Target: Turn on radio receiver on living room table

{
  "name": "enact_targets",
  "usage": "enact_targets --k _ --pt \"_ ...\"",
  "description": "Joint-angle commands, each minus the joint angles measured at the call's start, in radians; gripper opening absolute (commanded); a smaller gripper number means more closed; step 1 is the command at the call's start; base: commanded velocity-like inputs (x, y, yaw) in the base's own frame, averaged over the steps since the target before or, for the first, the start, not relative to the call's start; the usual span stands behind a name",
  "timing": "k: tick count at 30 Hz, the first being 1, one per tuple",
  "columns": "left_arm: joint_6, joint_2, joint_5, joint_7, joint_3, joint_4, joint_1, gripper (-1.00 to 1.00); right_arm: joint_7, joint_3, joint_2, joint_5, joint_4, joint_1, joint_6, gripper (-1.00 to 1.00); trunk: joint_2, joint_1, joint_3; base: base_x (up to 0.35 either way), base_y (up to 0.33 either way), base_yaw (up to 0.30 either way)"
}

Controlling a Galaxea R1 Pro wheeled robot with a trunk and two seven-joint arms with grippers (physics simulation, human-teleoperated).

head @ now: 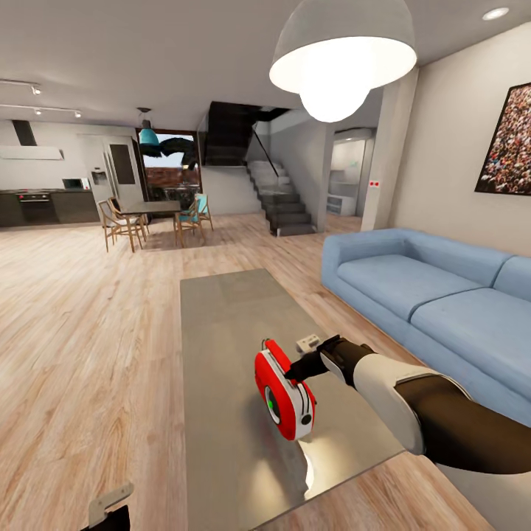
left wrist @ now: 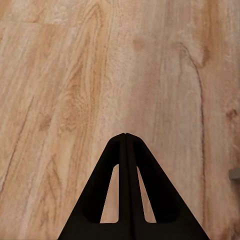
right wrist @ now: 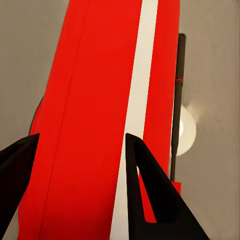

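Kitchen: along the far left wall, dark lower cabinets (head: 44,208) under a white hood, well apart from everything near me.
Floor: light wood planks (head: 81,332) run from the kitchen to the near edge of the head view; the same planks lie under the left wrist camera.
Left tool: (head: 109,501) low at the near left, over the floor and well clear of the counter's left edge; in the left wrist view (left wrist: 125,136) its two black fingers meet at the tips, closed, with nothing between them.
Dining set: a dark table with wooden chairs (head: 147,217) stands far back, beyond the counter's far end.
Counter: (head: 221,332) a long grey glossy top running away from me, the sofa along its right side.
Radio receiver: (head: 284,394) red with white trim, toward the near right corner of the counter, tilted, dial face turned to the near left; whether its base touches the top I cannot tell.
Right tool: (head: 299,369) reaches in from the right and meets the radio's upper back edge; in the right wrist view (right wrist: 80,142) its fingers are spread apart, one on either side of the red body (right wrist: 95,125), though whether they press it I cannot tell.
Lamp: a white dome pendant (head: 339,59) hangs lit above the counter.
Sofa: blue sectional (head: 435,295) on the right.
Picture: framed crowd scene (head: 509,144) on the right wall.
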Motion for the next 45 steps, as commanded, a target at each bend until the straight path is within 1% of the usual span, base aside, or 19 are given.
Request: enact_targets --k 1,2,13,14,19,25,41,45 --pt "0.0 0.0 0.0 0.0 0.0 0.0 0.0 -1.0 0.0 -0.006 0.0 -0.003 -0.001 0.0 0.0 -1.0 -0.007 0.004 -0.003 0.0 0.0 0.0" --pt "0.0 0.0 0.0 0.0 0.0 0.0 0.0 -1.0 0.0 -0.006 0.0 -0.003 -0.001 0.0 0.0 -1.0 -0.014 0.008 -0.006 0.0 0.0 0.0" --pt "0.0 -0.001 0.0 0.0 0.0 0.0 0.0 -1.0 0.001 0.013 0.0 -0.004 0.0 0.0 0.004 -1.0 -0.014 0.008 -0.006 0.0 0.0 0.0" --pt "0.0 -0.001 0.0 0.0 0.0 0.0 0.0 -1.0 0.001 -0.043 0.0 -0.004 0.0 0.0 0.004 -1.0 -0.014 0.008 -0.006 0.0 0.0 0.0" --pt "0.0 -0.002 0.0 0.001 0.0 0.001 0.0 -1.0 0.004 -0.043 0.0 -0.005 -0.001 0.0 0.014 -1.0 -0.014 0.008 -0.006 0.0 0.0 0.0" --pt "0.0 -0.002 0.0 0.0 0.0 0.001 0.0 -1.0 0.01 -0.043 0.0 -0.003 -0.001 0.0 0.073 -1.0 -0.014 0.008 -0.006 0.0 0.0 0.0" --pt "0.0 -0.002 -0.001 0.001 0.0 0.0 0.0 -1.0 0.009 -0.042 0.0 -0.004 -0.001 0.0 0.084 -1.0 -0.014 0.008 -0.006 0.0 0.0 0.0" --pt "0.0 -0.002 0.0 0.0 0.0 0.0 0.0 -1.0 0.007 -0.042 0.0 -0.004 -0.001 0.0 0.086 -1.0 -0.042 0.023 -0.019 0.0 0.0 0.0"
